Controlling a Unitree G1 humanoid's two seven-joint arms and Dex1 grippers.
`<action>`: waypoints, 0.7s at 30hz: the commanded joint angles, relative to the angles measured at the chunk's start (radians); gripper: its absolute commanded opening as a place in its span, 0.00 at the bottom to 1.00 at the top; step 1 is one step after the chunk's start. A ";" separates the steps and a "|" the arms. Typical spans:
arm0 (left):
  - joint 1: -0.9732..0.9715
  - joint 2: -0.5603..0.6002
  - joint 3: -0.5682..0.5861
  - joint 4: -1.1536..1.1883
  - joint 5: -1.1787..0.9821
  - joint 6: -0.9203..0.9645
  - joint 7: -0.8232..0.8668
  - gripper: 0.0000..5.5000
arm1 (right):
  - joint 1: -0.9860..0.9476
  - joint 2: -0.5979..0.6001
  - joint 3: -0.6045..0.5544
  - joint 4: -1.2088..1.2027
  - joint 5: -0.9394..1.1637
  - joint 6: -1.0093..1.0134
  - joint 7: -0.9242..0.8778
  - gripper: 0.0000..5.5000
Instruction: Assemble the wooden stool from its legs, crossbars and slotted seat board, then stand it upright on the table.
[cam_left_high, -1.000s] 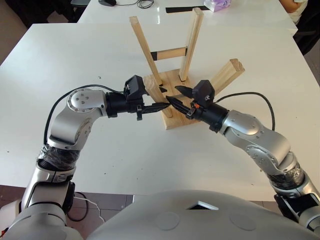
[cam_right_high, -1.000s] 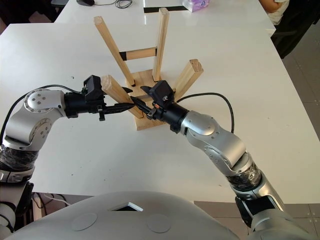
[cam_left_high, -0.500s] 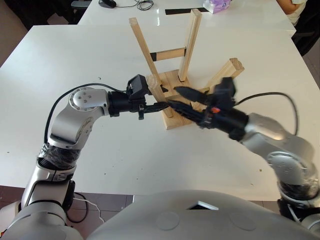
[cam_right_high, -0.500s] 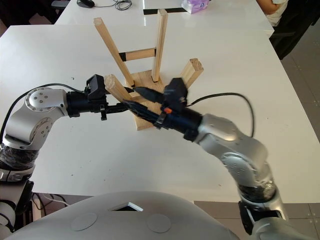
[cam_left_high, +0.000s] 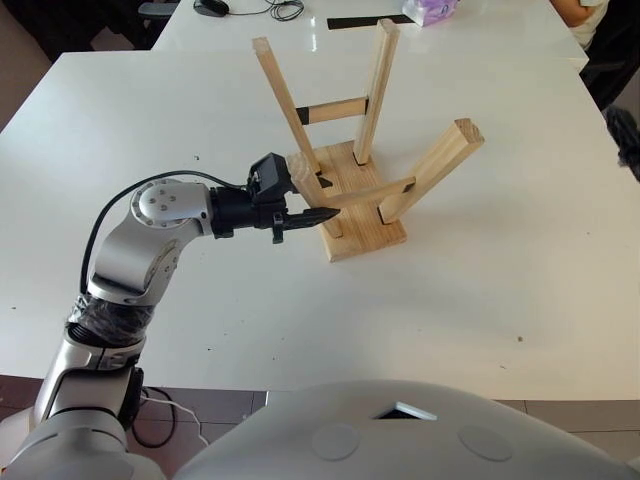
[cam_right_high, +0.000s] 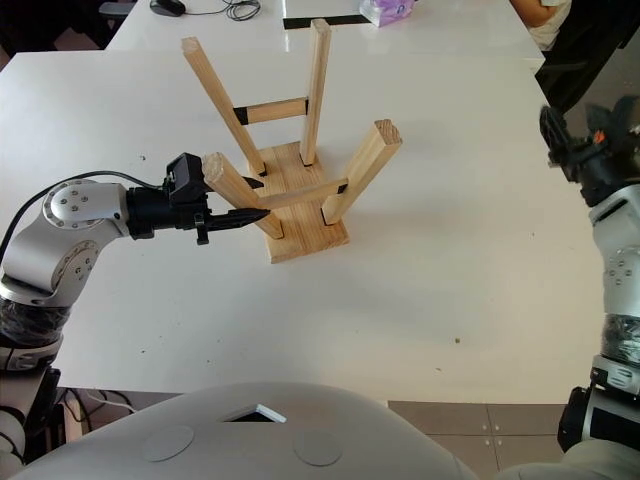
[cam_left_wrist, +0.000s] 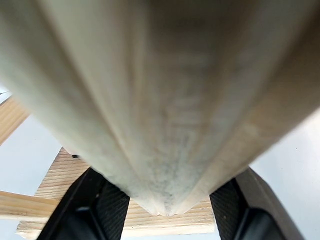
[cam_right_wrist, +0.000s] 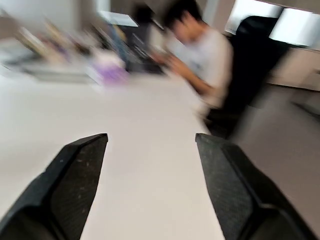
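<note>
The wooden stool lies upside down on the white table (cam_left_high: 150, 120), its seat board (cam_left_high: 365, 225) flat and its legs pointing up. Two tall legs (cam_left_high: 285, 100) at the back are joined by a crossbar (cam_left_high: 335, 108). A second crossbar (cam_left_high: 365, 192) links the short near-left leg (cam_left_high: 312, 195) to the slanted right leg (cam_left_high: 435, 168). My left gripper (cam_left_high: 322, 213) is shut on the near-left leg, which sits between its fingers (cam_left_wrist: 100, 210) in the left wrist view. My right gripper (cam_right_high: 590, 145) hangs high at the far right, away from the stool, open with nothing between its fingers (cam_right_wrist: 75, 185).
A second white table behind carries a purple tissue pack (cam_left_high: 432, 10), a black strip (cam_left_high: 365, 21), a mouse and cables (cam_left_high: 290, 8). Bare tabletop surrounds the stool on the left, the right and the near side.
My right gripper has pulled away from the stool's middle and swung up to the far right. The left gripper has stayed on the near-left leg. The stool has barely shifted.
</note>
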 joint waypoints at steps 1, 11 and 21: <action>0.053 0.051 -0.073 0.050 0.024 0.102 -0.052 0.37 | 0.004 0.203 0.291 -0.509 0.062 0.135 -0.019 0.59; 0.044 0.059 -0.118 0.019 0.038 0.089 -0.065 0.37 | -0.194 0.451 0.478 -0.928 0.380 0.371 -0.155 0.59; 0.082 0.087 -0.098 0.019 0.024 0.077 -0.038 0.37 | -0.022 0.099 -0.126 -0.199 -0.091 0.120 -0.180 0.59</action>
